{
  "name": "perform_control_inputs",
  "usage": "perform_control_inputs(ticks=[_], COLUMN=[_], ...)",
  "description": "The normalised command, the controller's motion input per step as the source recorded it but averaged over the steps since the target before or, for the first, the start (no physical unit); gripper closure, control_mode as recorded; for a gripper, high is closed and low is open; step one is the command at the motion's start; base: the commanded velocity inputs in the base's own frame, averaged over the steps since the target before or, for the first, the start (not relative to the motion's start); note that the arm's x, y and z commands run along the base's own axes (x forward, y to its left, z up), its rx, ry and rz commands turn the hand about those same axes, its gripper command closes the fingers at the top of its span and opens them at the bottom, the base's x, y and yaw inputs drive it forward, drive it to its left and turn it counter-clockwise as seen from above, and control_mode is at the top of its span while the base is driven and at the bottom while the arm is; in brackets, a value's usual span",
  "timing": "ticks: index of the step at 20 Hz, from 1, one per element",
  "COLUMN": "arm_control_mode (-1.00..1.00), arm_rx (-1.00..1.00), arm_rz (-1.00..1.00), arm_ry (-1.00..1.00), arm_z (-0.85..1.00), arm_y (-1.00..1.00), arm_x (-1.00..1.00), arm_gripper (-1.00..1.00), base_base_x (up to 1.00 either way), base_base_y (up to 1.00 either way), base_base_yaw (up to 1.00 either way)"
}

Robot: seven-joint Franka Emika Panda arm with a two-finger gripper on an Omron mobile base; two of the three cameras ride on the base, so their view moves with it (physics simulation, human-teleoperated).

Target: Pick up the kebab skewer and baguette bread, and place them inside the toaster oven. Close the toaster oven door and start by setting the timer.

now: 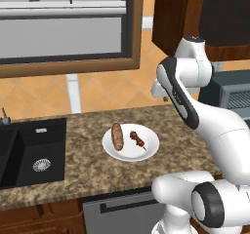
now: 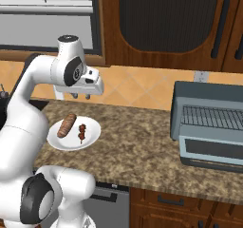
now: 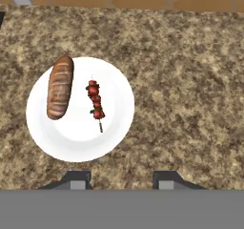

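- On the speckled brown stone surface (image 2: 142,141), a round white plate (image 3: 76,142) carries both foods side by side, apart from each other, so each can be taken on its own.
- The baguette bread (image 3: 60,87), an orange-brown oval loaf, lies on the plate's left half in the hand view; the kebab skewer (image 3: 95,101), a thin stick with dark red chunks, lies near the plate's middle, roughly parallel to the loaf.
- High above the plate hangs the end effector (image 2: 80,96), pointing down and touching nothing; its two dark fingertips (image 3: 77,181) stand somewhat apart with nothing between them, likely readied for a narrow pick.
- Well to the right along the surface stands the toaster oven (image 2: 209,122), blue-grey, its wire rack exposed.
- The toaster oven door (image 2: 213,151) is dropped open toward the front, which leaves the rack free to receive the food.
- A black sink (image 1: 29,152) sits left of the plate, and a wood-framed window (image 1: 68,28) is on the wall behind.
- Judging by this layout, the task is at its very start: neither food lifted, door not yet closed, timer not yet set.
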Motion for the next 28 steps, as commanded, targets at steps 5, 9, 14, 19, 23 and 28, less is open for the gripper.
perform_control_inputs(ticks=[5,9,14,19,23,28], arm_control_mode=[-1.00,-1.00,-1.00,-1.00,-1.00,-1.00], arm_rx=[0.00,0.00,-0.01,0.00,0.03,0.00], arm_rz=[0.00,0.00,-0.08,-0.11,-0.22,-0.14], arm_ry=[0.00,0.03,-0.07,-0.10,-0.02,0.01], arm_z=[-0.01,-0.33,-0.30,-0.41,-0.58,-0.51], arm_y=[0.06,0.62,0.54,0.60,0.60,0.57], arm_x=[-0.40,-0.42,-0.11,0.21,0.19,0.06], arm_gripper=[-1.00,-1.00,-1.00,-1.00,-1.00,-1.00], base_base_x=[0.00,0.00,0.00,0.00,0.00,0.00], base_base_y=[0.00,0.00,0.00,0.00,0.00,0.00], base_base_yaw=[0.00,0.00,0.00,0.00,0.00,0.00])
